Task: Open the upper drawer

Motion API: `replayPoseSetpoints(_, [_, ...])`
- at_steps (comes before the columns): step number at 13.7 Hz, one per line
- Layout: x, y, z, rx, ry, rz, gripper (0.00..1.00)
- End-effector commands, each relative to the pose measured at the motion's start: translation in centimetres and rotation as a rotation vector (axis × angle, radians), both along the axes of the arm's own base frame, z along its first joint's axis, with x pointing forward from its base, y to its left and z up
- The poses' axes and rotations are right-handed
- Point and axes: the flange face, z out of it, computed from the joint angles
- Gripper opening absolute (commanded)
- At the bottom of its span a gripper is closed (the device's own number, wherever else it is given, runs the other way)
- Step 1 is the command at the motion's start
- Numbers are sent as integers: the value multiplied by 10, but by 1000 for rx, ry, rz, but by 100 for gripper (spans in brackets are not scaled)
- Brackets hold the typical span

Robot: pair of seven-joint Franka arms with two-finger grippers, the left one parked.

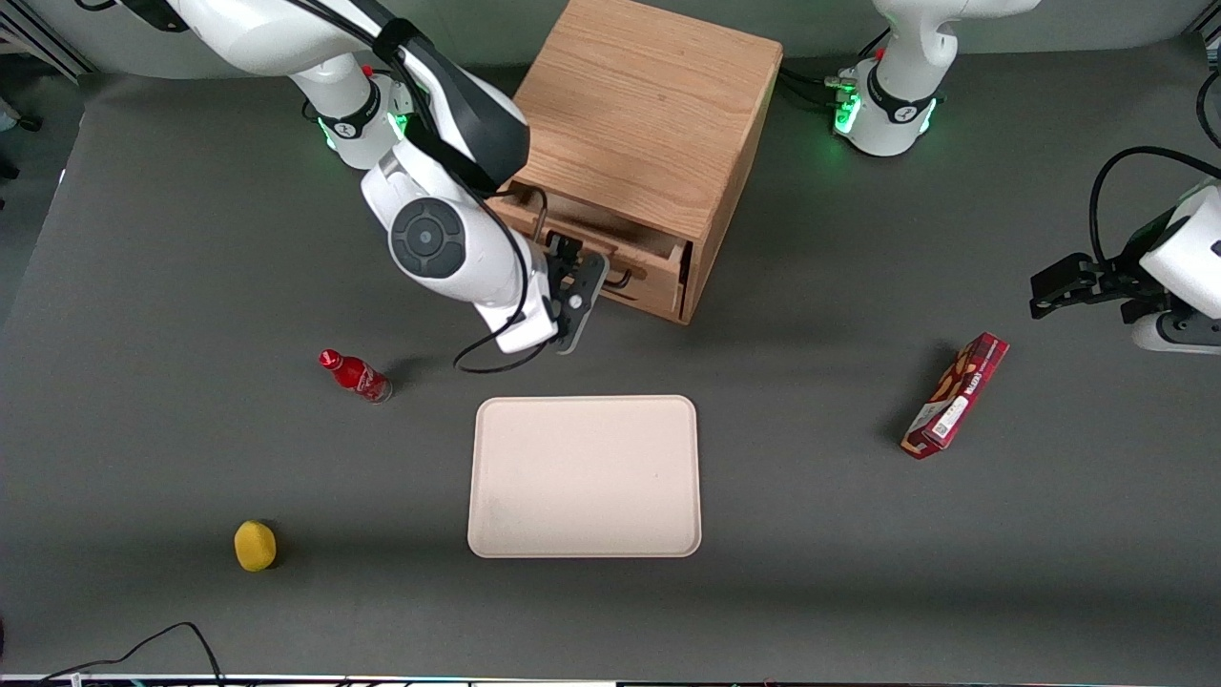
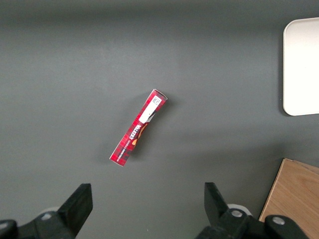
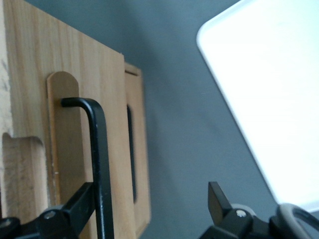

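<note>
Observations, concealment only:

- The working arm's wrist is covering much of the upper drawer [image 1: 610,250] front in the front view; the end effector [image 1: 579,258] is sitting at that front, fingers apart around the black handle [image 3: 98,159].
- In the right wrist view the handle is running out of frame at one end, and the fingertip bases are being cropped.
- The lower drawer [image 3: 141,149] is showing only as a narrow strip; its handle is appearing as a dark blur.
- The cabinet [image 1: 649,105] top is being cut by the picture's edge.
- The tray [image 3: 269,89] is being cropped and washed out.
- Print on the red bottle [image 1: 356,375] is proving too small to read.
</note>
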Motion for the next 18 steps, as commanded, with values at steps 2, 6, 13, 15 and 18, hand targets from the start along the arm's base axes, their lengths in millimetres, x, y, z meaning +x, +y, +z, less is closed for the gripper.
replayPoseSetpoints(2, [27,2,-2,17,-34,12,100])
replayPoseSetpoints(6, [60,-19,-12,-1,-70,9,100])
replayPoseSetpoints(13, [120,-83,9,5,-182,95,100])
replayPoseSetpoints(15, [136,-99,32,8,-205,100,100])
replayPoseSetpoints(18, [132,-102,82,19,-210,93,100])
